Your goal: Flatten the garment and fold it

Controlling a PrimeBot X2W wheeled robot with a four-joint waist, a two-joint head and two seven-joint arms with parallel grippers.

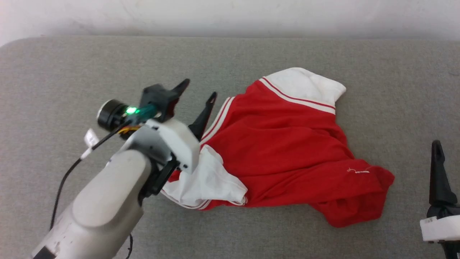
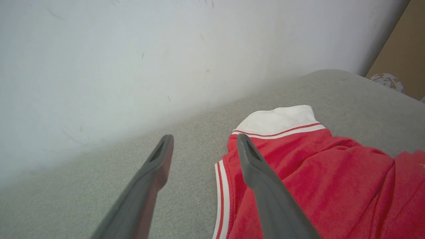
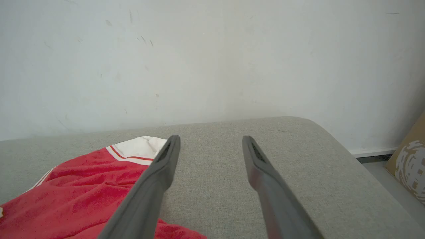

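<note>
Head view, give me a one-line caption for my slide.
Open left gripper poised over the striped edge of a crumpled red-and-white garment lying unfolded on a grey fabric surface.

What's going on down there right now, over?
Left gripper open, empty, at left edge of shirt. Right gripper open, off to the right. Shirt crumpled, not yet folded, on grey pad. Nothing in the way.
</note>
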